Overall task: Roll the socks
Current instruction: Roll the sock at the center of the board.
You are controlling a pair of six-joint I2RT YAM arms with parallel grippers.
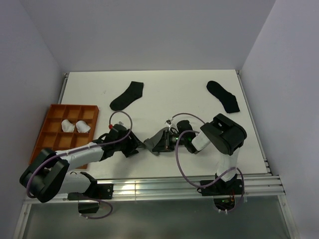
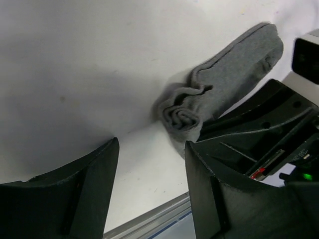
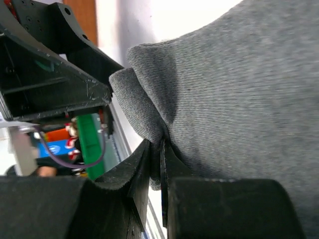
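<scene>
Left gripper: You have it open, the two fingers set well apart with only bare table between them. It holds nothing.

Right gripper: Your jaws here are closed almost tip to tip, pinching a fold of the grey sock. The cloth bunches into a ridge just above the pinch.

Grey sock, position: You will find it near the front edge of the table, between the two grippers, seen from above at.

Grey sock, condition: In the left wrist view one end is curled into a small, loose roll. The rest runs out flat and unrolled toward the right gripper's body.

Grey sock against left gripper: The rolled end lies just ahead of your open fingertips, nearer the right-hand finger in that view. Whether it touches that finger cannot be told.

Arms, overhead: Your left gripper and right gripper face each other closely over the sock.

Tray: Orange, with compartments, at the left side of the table. Two white bundles sit in neighbouring compartments.

Dark socks: Two lie flat and unrolled toward the far side, one left of centre and one to the right, well apart from each other and from both grippers.
</scene>
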